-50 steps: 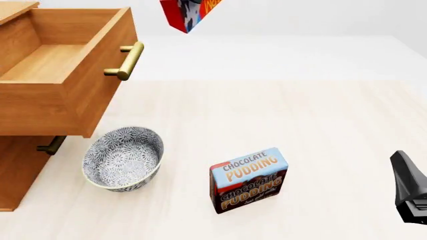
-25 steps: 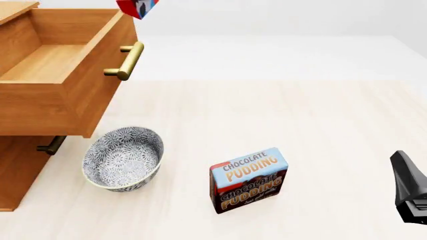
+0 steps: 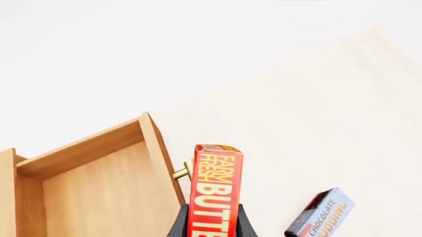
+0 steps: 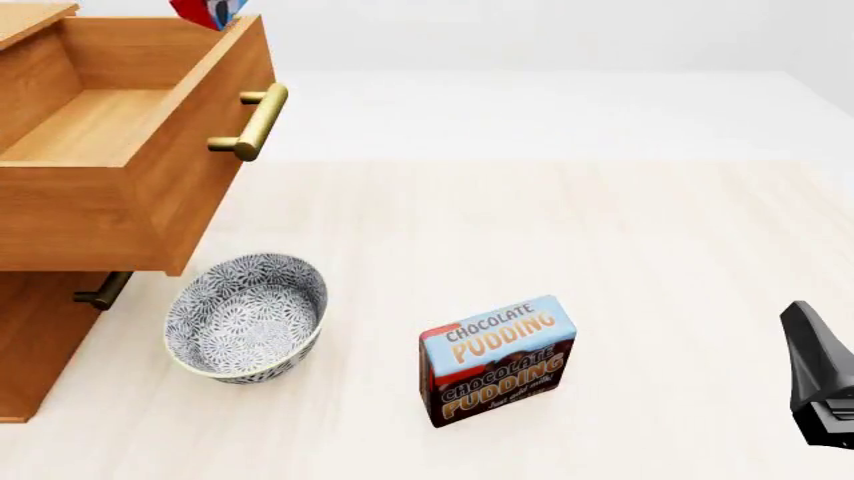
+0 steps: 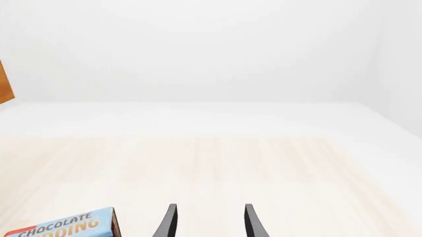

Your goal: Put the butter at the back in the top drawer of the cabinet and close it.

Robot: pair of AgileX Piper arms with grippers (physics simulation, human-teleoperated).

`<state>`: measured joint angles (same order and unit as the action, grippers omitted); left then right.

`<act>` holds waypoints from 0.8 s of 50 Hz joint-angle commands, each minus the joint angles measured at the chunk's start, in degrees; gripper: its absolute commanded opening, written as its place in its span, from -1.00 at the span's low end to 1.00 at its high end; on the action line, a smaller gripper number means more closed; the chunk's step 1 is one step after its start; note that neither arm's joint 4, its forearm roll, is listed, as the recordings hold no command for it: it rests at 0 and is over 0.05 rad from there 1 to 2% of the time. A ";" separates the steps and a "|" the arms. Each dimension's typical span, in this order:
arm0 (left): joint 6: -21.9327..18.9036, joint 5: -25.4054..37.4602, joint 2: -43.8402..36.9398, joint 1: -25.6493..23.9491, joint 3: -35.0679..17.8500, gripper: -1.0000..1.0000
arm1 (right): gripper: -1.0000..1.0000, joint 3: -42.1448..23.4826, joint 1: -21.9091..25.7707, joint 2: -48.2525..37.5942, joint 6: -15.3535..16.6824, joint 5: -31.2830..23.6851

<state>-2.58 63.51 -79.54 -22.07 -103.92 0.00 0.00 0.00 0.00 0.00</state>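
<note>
The table was a pale, light-wood surface with a faint grain, running forward to a plain white floor and a bare white wall behind it. At the left stood the cabinet, its top drawer pulled out, showing a plain light-wood interior and a brass bar handle on its front; a darker handle of a lower drawer showed beneath it. The butter, a red box with orange-yellow lettering, was clamped upright between the fingers of the left gripper, raised in the air close over the drawer's front edge, beside the handle; in the front view only a red-and-blue corner of it showed at the top border, above the drawer. A patterned blue-and-white bowl sat on the table just in front of the cabinet, and the Chocolate Pudding box stood well apart to its right. The right gripper hovered low near the pudding box, its jaws parted and holding nothing.
</note>
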 commanded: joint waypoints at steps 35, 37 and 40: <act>0.01 2.44 9.59 11.77 6.96 -1.00 | 1.00 0.00 0.00 0.00 0.00 0.00; 0.62 2.58 9.59 12.78 7.87 -1.00 | 1.00 0.00 0.00 0.00 0.00 0.00; 0.66 2.41 9.90 13.19 8.33 -1.00 | 1.00 0.00 0.00 0.00 0.00 0.00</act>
<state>-2.02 65.75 -71.58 -11.63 -96.86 0.00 0.00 0.00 0.00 0.00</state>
